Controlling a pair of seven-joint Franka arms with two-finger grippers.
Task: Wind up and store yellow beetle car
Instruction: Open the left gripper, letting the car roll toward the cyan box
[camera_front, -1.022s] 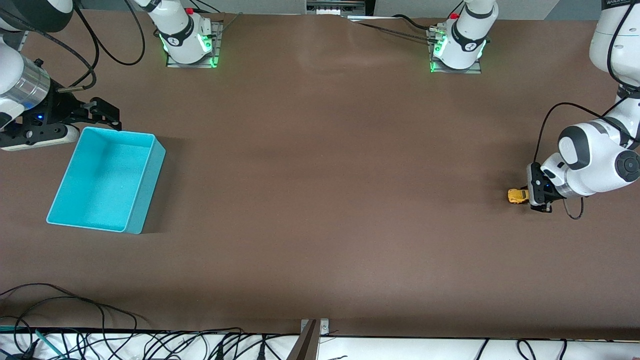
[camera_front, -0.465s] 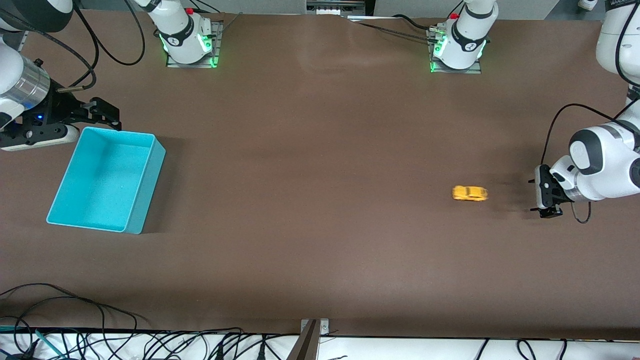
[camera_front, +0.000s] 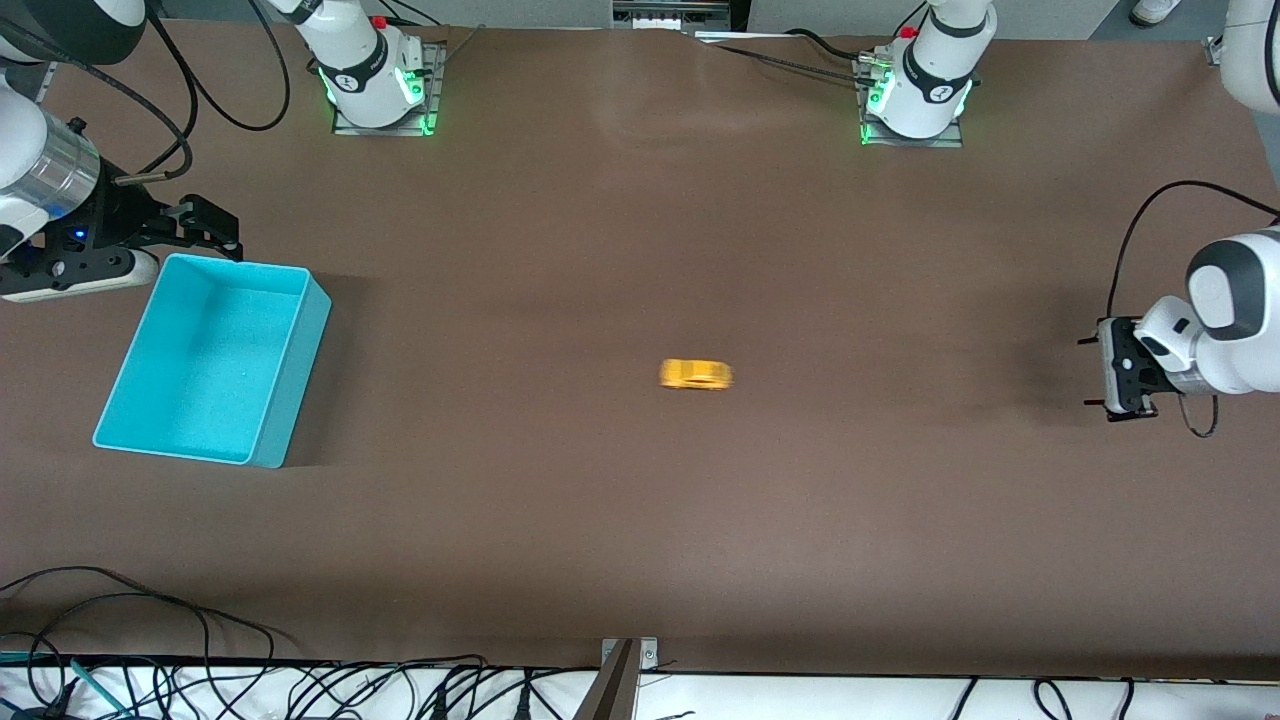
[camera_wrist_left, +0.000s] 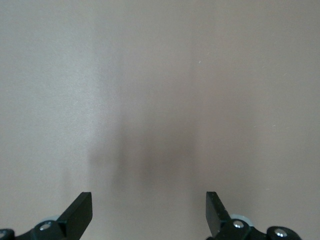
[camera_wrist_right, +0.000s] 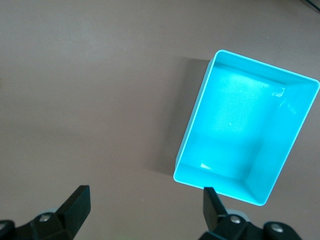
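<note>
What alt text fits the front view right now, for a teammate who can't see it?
A yellow beetle car sits alone mid-table, motion-blurred, with no gripper on it. The open left gripper hangs low at the left arm's end of the table, and the open right gripper waits beside an empty turquoise bin.

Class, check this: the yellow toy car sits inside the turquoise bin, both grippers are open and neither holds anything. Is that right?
Not quite. The front view shows the yellow toy car on the bare table, about midway between the turquoise bin and the left gripper. The bin holds nothing. The rest stands: the left gripper and the right gripper are open, holding nothing.
</note>
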